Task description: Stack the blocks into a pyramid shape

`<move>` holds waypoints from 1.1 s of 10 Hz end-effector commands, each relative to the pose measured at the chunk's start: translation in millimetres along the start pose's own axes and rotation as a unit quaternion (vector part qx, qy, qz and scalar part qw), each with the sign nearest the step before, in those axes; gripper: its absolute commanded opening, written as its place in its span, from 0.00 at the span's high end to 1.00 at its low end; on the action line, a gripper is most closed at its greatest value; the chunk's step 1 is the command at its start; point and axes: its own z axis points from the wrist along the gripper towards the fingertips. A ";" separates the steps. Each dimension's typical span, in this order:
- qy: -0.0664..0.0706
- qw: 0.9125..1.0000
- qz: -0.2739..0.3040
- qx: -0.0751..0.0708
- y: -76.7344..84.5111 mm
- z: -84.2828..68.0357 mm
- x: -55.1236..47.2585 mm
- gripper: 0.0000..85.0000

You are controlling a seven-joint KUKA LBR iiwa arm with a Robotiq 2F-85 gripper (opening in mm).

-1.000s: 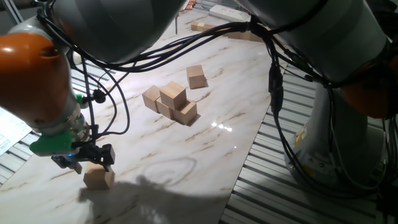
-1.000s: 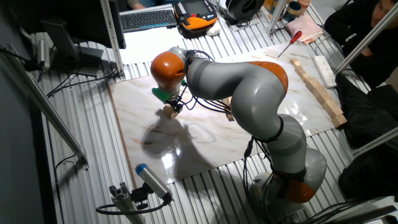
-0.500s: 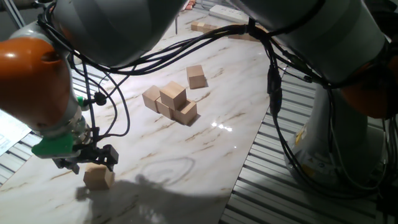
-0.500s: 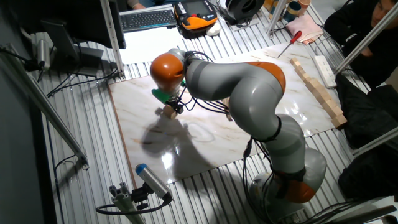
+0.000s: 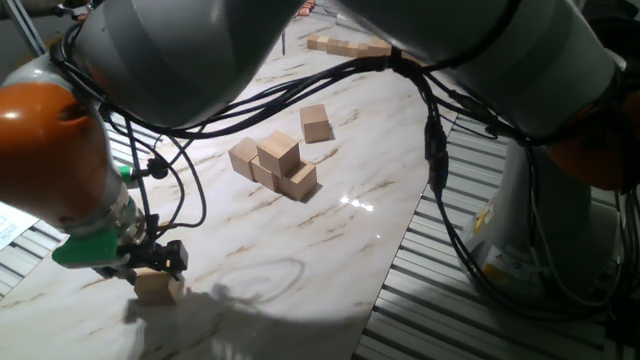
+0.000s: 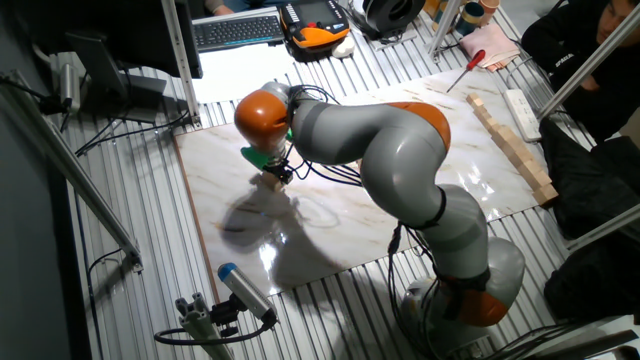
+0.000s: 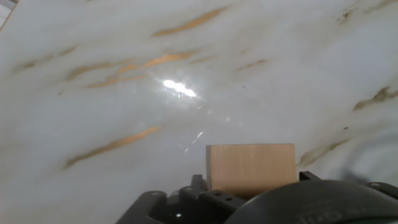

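Note:
One light-tan block [image 5: 160,288] lies alone at the near left of the marble table [image 5: 340,240]. My gripper [image 5: 152,270] is low over it, open, with a dark finger on either side of the block's top. The hand view shows this block [image 7: 250,168] close against the gripper body at the bottom edge. In the other fixed view the gripper [image 6: 272,176] hides most of the block. Several blocks form a cluster [image 5: 272,170] at mid-table, with one block [image 5: 279,152] sitting on top of the others. Another single block [image 5: 315,123] lies just behind the cluster.
A long joined row of tan cubes [image 5: 345,45] lies at the far edge of the table, also seen along the table's side [image 6: 510,135]. The arm's cables [image 5: 435,150] hang over the table's right edge. A keyboard [image 6: 238,30] and tools sit beyond the table.
The gripper has come down from just above the lone block until its fingers straddle it. The blocks have not moved.

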 end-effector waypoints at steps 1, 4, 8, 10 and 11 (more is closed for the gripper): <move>0.001 1.000 -0.009 0.003 -0.8 0.1 -0.2 0.40; 0.068 0.994 -0.067 -0.060 -6.7 -9.0 -15.0 1.00; 0.042 0.987 -0.143 -0.053 -8.8 -44.5 -21.9 1.00; 0.009 0.970 -0.234 -0.064 -8.9 -58.9 -30.4 1.00; 0.006 0.961 -0.268 -0.072 -6.5 -66.7 -37.2 1.00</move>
